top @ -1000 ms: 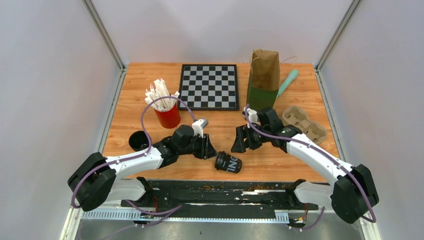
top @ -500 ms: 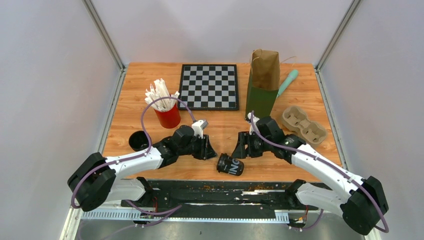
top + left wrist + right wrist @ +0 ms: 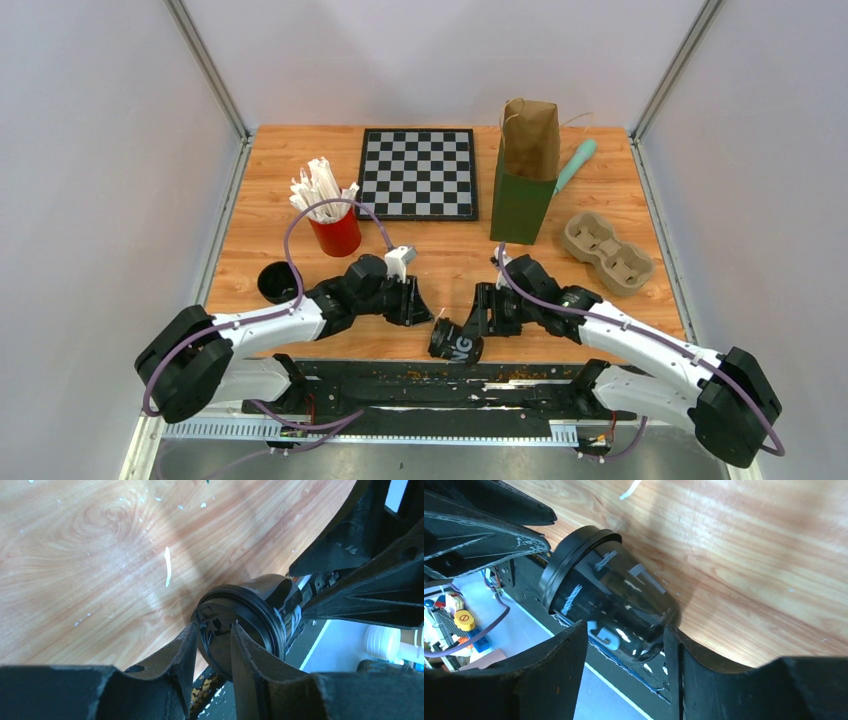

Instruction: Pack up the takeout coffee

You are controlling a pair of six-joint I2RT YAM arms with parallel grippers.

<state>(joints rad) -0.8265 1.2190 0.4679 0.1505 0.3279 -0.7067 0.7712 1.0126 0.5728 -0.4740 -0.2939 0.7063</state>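
Cup has slid toward the bottom of the top view since 1.0 s ago; the right gripper [image 3: 482, 313] has followed it down, and the left gripper [image 3: 424, 310] has shifted only slightly.

Takeout coffee cup [image 3: 455, 343] lies on its side at the near edge of the table [image 3: 450, 262], low centre of frame, between the two grippers. Lid faces the left gripper, base faces the right.

Left wrist view: fingers [image 3: 172, 666] drawn close, only a narrow slit between them. The black lid sits right at the tips, showing through the slit. Cannot tell whether they pinch its rim.

Right wrist view: fingers [image 3: 559, 670] spread wide, flanking the base end of the cup, with the lid end reaching past the tips to the upper left. Contact with the pads is not clear.

A second dark cup [image 3: 275, 282] stands well apart at left.
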